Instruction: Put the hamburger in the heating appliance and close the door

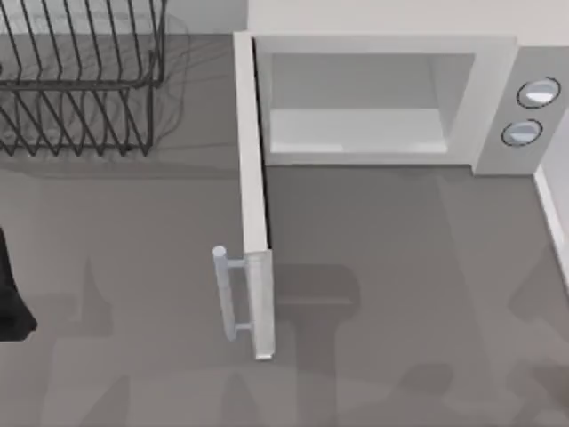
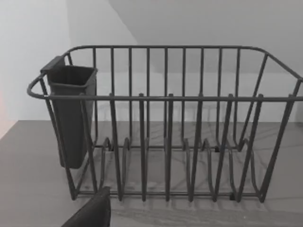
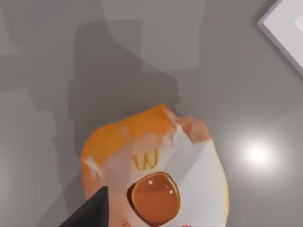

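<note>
Right gripper over the hamburger (image 3: 151,175), cannot tell if it grips, microwave (image 1: 498,98) door (image 1: 253,205) wide open, left arm (image 1: 11,294) at the table's left edge.

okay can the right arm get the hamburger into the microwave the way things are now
Probably yes. The door stands swung wide open, nothing sits in the microwave cavity, and the hamburger is right below the right wrist camera over bare table.

One microwave (image 1: 391,98) with one open door (image 1: 252,178) and two knobs (image 1: 539,92); one wire dish rack (image 1: 80,71) holding one cup (image 2: 71,113); one hamburger (image 3: 151,165).
</note>
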Robot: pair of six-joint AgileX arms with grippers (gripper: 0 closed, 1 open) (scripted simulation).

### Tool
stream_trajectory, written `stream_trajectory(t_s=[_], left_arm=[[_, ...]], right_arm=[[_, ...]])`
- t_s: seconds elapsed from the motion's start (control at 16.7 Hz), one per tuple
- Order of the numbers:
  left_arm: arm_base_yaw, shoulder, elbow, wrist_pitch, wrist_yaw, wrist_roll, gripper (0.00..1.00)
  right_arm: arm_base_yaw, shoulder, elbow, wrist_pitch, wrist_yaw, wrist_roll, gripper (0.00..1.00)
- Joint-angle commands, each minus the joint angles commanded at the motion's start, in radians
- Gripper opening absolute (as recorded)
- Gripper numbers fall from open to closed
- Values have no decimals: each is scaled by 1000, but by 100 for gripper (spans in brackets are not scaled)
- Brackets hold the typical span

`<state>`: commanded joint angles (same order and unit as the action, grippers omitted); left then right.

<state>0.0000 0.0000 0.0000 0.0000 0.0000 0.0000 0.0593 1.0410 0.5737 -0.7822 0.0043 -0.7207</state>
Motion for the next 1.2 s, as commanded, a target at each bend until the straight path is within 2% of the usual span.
stream_trajectory(t_s=[0.3, 0.72, 0.9, 1.2], left_arm=[[0, 0, 0, 0, 0, 0, 100], [0, 0, 0, 0, 0, 0, 100], [0, 0, 0, 0, 0, 0, 100], [0, 0, 0, 0, 0, 0, 100]], right_arm=[[13, 240, 141, -177, 1, -168, 100], [11, 274, 158, -198, 1, -193, 100], [14, 311, 122, -130, 1, -194, 100], [16, 431, 7, 117, 1, -191, 100]])
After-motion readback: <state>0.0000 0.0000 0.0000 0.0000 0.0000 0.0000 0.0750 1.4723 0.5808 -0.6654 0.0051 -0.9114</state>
